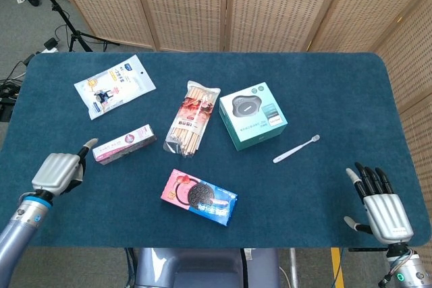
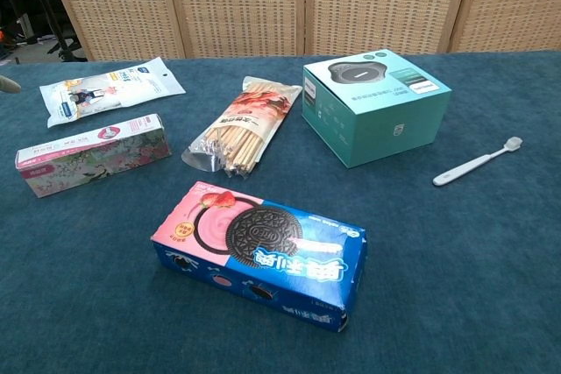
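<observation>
Pink floral box point(image 1: 124, 144) lies flat on the blue table point(image 1: 324, 92), left of centre, long axis tilted up to the right; in the chest view it sits at the left point(image 2: 92, 153). Left hand point(image 1: 61, 170) is just beside its lower-left end, not touching as far as I can tell: fingers curled in, index finger sticking out toward the box, nothing held. Only a fingertip of it shows at the chest view's left edge. Above the box: white snack pouch point(image 1: 114, 86). Right of the box: bag of wooden chopsticks point(image 1: 193, 118), then the teal carton point(image 1: 253, 115) just beside that. Oreo box point(image 1: 199, 197) lies near the front edge, below the sticks. White toothbrush point(image 1: 295, 148) lies right of the carton, apart from it. Right hand point(image 1: 378, 204) rests at the table's front right corner, fingers spread, empty, well apart from everything.
</observation>
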Robot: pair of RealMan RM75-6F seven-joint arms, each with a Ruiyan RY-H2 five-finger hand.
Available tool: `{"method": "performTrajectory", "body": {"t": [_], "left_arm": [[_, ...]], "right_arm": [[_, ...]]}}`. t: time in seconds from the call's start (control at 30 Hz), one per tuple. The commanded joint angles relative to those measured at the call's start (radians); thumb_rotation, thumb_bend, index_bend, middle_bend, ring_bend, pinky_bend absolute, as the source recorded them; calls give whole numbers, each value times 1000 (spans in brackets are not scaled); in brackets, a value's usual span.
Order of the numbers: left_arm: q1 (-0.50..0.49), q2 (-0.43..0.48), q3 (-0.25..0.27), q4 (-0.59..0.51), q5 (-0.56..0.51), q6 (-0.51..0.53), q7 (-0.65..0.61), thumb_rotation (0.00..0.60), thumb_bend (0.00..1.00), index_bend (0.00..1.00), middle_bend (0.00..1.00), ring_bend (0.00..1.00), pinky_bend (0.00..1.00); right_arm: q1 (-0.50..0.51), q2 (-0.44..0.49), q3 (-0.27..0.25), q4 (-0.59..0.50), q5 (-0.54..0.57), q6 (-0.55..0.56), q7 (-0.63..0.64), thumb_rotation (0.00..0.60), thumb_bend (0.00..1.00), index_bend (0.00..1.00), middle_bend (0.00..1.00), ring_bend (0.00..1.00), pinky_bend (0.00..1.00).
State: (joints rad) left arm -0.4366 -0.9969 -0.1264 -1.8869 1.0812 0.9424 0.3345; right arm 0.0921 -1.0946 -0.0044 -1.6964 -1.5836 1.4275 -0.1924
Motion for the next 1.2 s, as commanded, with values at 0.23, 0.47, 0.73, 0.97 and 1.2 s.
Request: {"method": "performTrajectory", "body": {"t": [0.23, 0.47, 0.73, 0.97, 1.2], "left_arm": [[-168, -24, -4, 53, -266, -135, 111, 600, 933, 0, 648, 652, 514], [-233, -69, 33, 108, -367, -174, 156, 600, 934, 0, 648, 652, 514], [-272, -86, 66, 116, -406, -163, 158, 600, 935, 0, 648, 652, 514], [-288, -88, 89, 116, -399, -156, 141, 600, 936, 0, 648, 652, 514], [-303, -96, 110, 122, -412, -153, 142, 600, 936, 0, 648, 652, 514]], "right_arm": [[3, -3, 1, 2, 9, -9, -6, 600, 105, 0, 0, 0, 0], [5, -4, 1, 0, 10, -14, -9, 600, 105, 0, 0, 0, 0], [8, -3, 3, 0, 17, -18, -5, 600, 105, 0, 0, 0, 0], [10, -5, 3, 4, 19, -21, -4, 600, 105, 0, 0, 0, 0], [9, -4, 0, 5, 16, -20, -3, 600, 105, 0, 0, 0, 0]]}}
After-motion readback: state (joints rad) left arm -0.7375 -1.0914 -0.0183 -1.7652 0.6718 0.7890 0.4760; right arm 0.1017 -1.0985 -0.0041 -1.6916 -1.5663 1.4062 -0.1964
